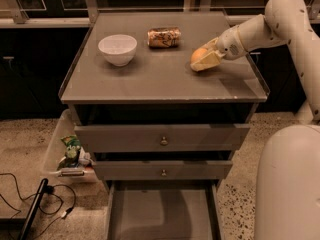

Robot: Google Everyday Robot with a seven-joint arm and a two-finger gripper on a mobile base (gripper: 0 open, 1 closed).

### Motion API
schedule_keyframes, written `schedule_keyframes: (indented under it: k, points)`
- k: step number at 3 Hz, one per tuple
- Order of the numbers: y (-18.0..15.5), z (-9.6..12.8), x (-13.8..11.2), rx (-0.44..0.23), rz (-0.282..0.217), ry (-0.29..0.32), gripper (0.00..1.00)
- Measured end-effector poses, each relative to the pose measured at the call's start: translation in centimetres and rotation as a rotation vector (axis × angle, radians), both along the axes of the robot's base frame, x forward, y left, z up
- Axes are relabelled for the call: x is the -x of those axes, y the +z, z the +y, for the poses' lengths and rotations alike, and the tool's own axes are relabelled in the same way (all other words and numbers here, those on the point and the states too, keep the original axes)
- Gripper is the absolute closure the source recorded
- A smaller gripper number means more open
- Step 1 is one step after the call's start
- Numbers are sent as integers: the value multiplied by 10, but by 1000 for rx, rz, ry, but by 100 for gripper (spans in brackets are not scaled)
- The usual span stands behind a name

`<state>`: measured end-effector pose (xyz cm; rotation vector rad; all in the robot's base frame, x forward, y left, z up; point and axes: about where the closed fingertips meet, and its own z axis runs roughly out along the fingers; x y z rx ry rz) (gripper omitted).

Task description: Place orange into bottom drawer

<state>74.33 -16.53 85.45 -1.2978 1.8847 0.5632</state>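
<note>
One orange is seen on the right side of the grey cabinet top, pinched between the pale yellow fingers of the gripper, which is held low over that surface near its right edge. The jaws are closed around the fruit, one finger in front of it and the other behind. The white arm is extended in from the upper right. A white bowl is noted upright on the left of the same top, and a brown-gold drink can is laid on its side towards the back, between the bowl and the orange and apart from both. Two upper drawers with brass knobs are recorded as closed. The bottom drawer is pulled out towards the camera, and its flat grey floor is exposed. A clear plastic bin holding packets is set on the speckled floor just left of the cabinet. Dark cables are trailed beside it.
</note>
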Motion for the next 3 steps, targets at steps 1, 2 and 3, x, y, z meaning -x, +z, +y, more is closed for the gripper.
schedule_keyframes:
  k: [1,2,3]
  points:
    - [1,3,9,11,-8,12,100]
    - [16,2,40,27,-50,30,100]
    - [37,-2,85,39,-121,35,100]
